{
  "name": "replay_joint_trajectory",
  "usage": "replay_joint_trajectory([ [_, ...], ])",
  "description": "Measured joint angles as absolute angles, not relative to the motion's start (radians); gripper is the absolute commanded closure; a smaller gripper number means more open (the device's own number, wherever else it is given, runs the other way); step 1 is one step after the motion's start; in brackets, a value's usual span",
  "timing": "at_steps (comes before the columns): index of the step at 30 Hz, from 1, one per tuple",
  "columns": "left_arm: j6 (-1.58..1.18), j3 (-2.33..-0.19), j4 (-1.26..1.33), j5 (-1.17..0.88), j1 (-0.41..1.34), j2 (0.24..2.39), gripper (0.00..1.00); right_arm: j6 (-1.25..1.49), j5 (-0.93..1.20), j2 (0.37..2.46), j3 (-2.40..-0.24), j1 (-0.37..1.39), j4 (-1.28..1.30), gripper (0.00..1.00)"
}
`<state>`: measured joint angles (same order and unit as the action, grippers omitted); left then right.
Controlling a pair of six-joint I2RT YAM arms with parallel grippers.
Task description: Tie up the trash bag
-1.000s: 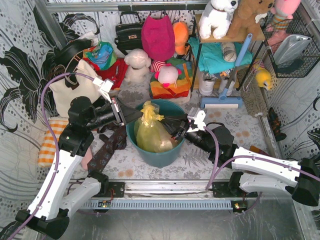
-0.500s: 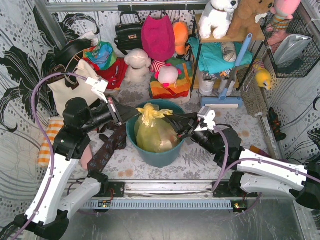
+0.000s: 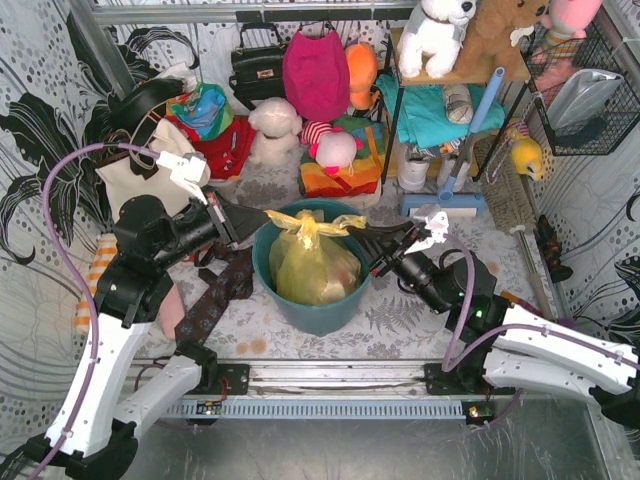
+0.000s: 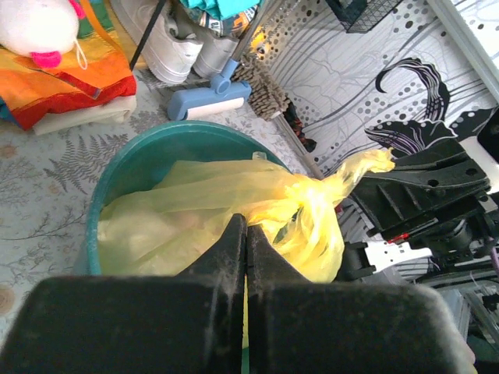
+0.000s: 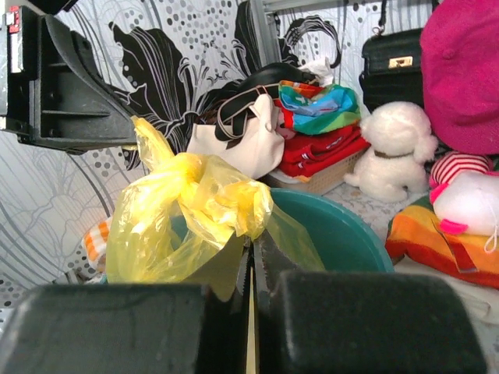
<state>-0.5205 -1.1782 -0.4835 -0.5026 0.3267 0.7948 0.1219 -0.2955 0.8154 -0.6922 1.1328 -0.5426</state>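
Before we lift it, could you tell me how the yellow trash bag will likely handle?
Probably floppy: the trash bag is thin, crinkled film slumped in the teal bin. Likely light, looking loosely filled. Its bunched top might tear if yanked.

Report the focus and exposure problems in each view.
Top external: evenly lit, sharp throughout, the white plush on the shelf nearly blown out. Left wrist: the left gripper is a dark, soft foreground mass; the trash bag beyond is crisp. Right wrist: the right gripper likewise blurred; the bag's knot bright but detailed.
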Motion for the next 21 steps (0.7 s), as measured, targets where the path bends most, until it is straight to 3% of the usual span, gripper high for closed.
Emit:
replay_joint_trajectory([
  [12, -0.488, -1.187, -0.577, -0.405, 0.327, 0.778, 1.00, 0.239, -0.383, 0.689, -0.696, 1.133, -0.331, 1.00],
  [21, -0.472, -1.326, -0.594, -0.394, 0.328, 0.800, 1.00, 0.230, -0.387, 0.704, -0.778, 1.133, -0.305, 1.00],
])
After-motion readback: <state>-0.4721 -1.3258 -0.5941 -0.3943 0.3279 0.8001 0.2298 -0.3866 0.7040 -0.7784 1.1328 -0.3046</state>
